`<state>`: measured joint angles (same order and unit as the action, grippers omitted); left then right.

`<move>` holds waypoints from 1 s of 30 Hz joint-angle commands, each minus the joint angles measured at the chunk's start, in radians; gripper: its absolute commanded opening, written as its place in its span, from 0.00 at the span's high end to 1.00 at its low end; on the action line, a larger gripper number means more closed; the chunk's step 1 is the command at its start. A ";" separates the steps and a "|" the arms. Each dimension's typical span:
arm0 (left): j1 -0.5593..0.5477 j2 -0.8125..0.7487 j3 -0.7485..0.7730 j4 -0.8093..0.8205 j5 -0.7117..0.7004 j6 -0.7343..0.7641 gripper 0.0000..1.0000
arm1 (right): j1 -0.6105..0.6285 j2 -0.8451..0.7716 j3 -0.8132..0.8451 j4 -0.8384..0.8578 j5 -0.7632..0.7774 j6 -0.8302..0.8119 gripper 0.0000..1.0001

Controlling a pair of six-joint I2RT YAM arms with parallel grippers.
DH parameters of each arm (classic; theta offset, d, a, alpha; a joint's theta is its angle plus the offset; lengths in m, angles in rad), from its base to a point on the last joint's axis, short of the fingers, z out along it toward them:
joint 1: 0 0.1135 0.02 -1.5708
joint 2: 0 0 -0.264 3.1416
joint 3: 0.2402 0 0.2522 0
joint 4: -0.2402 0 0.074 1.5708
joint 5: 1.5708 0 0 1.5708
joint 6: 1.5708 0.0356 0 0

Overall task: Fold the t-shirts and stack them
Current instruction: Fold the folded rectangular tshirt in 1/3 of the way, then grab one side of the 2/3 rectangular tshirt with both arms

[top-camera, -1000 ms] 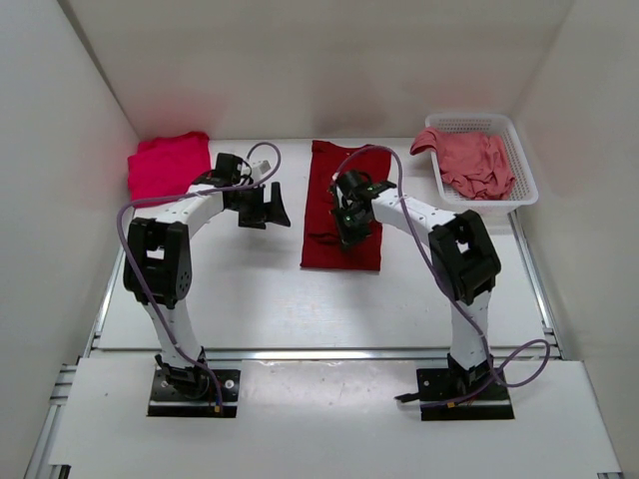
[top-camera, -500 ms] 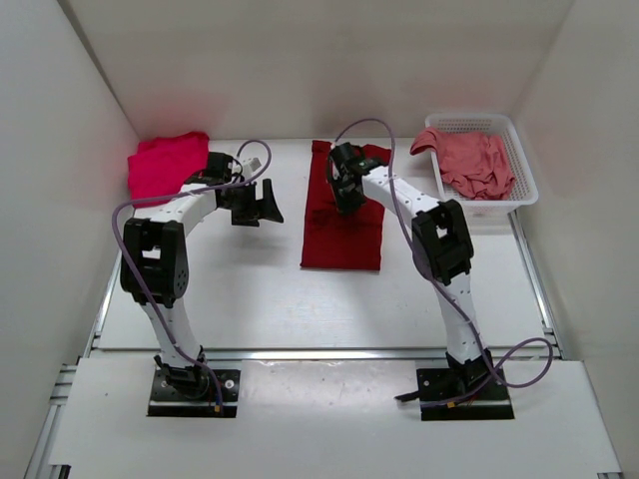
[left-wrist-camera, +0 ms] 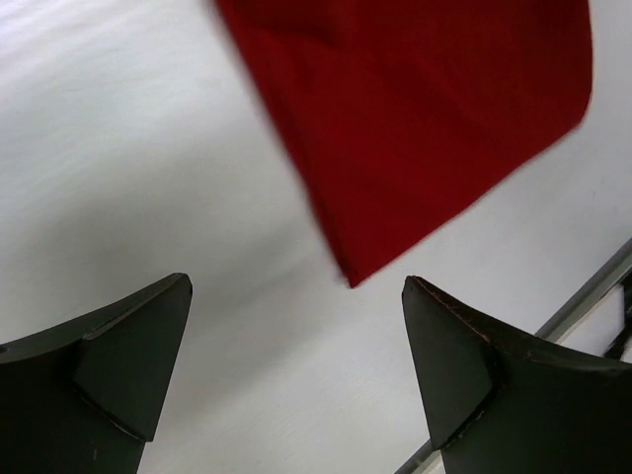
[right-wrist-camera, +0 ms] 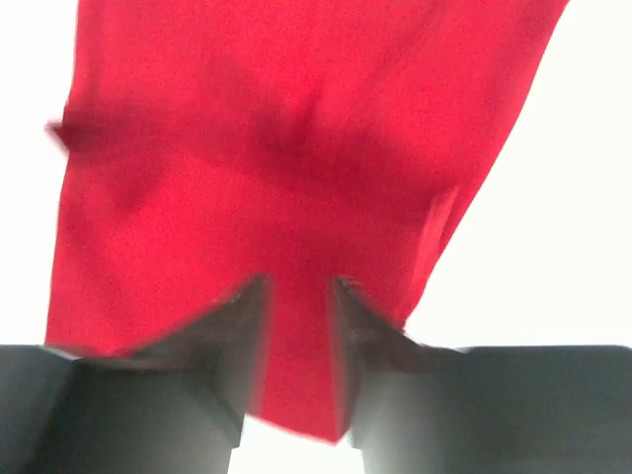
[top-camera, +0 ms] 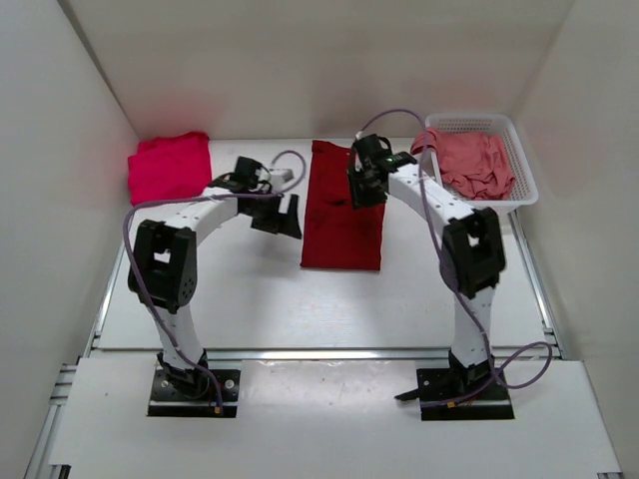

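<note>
A dark crimson t-shirt [top-camera: 341, 228] lies flat as a long strip in the middle of the table. My right gripper [top-camera: 363, 188] is low over its far right part. In the right wrist view its jaws [right-wrist-camera: 298, 296] stand slightly apart, with the crimson cloth [right-wrist-camera: 276, 148] showing through the gap. My left gripper [top-camera: 286, 217] hovers wide open just left of the shirt; its wrist view shows a corner of the shirt [left-wrist-camera: 425, 118] ahead of the empty fingers [left-wrist-camera: 296, 296]. A bright pinkish-red t-shirt [top-camera: 168, 166] lies at the far left. A salmon t-shirt [top-camera: 477, 165] sits in the basket.
The white mesh basket [top-camera: 522, 160] stands at the far right corner. White walls enclose the table on three sides. A metal rail [top-camera: 319, 351] runs along the near edge in front of the arm bases.
My right gripper has moved along the crimson shirt toward the far right, and its jaws have parted. My left arm has swung right, closer to the shirt's left edge.
</note>
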<state>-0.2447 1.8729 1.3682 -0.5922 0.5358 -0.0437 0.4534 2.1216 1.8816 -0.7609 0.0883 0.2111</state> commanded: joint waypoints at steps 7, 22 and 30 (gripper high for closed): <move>-0.197 -0.044 -0.083 0.023 -0.100 0.053 0.01 | -0.073 -0.481 -0.676 0.238 -0.314 0.145 0.52; -0.237 0.031 -0.152 0.075 -0.076 -0.050 0.25 | -0.099 -0.494 -0.977 0.488 -0.423 0.314 0.50; -0.223 0.118 -0.115 0.065 0.004 -0.065 0.53 | -0.111 -0.474 -0.981 0.488 -0.436 0.312 0.56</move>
<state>-0.4725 1.9438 1.2415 -0.5076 0.5011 -0.0990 0.3454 1.6424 0.8913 -0.3050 -0.3294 0.5156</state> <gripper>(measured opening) 0.506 0.451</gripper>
